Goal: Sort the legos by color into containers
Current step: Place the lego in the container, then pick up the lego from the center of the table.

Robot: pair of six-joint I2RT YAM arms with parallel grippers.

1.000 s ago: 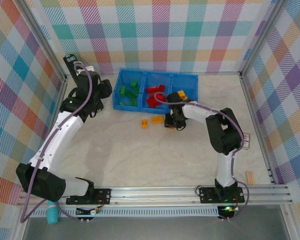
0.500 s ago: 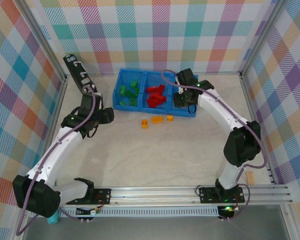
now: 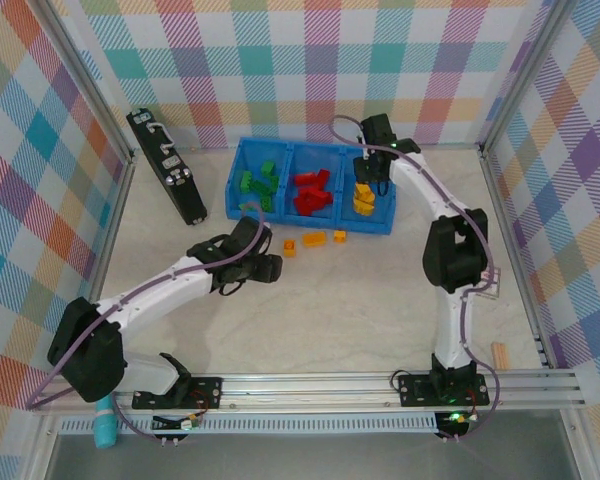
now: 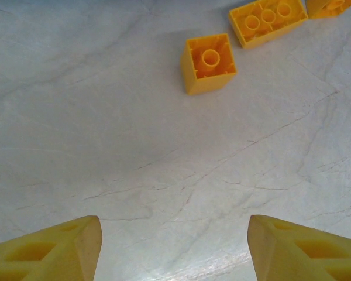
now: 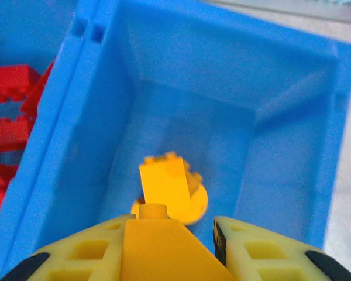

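Right claw [image 5: 174, 221], arm [image 3: 420, 192] outstretched, tight on yellow brick [image 5: 164, 252] over tray [image 5: 76, 117]; left claw [image 4: 174, 225] (empty) wide.

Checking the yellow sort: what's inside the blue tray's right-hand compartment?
Stacked yellow plastic pieces lie on the blue plastic compartment floor. The right gripper, jaws shut on another yellow studded brick, covers the near floor; anything there is hidden.
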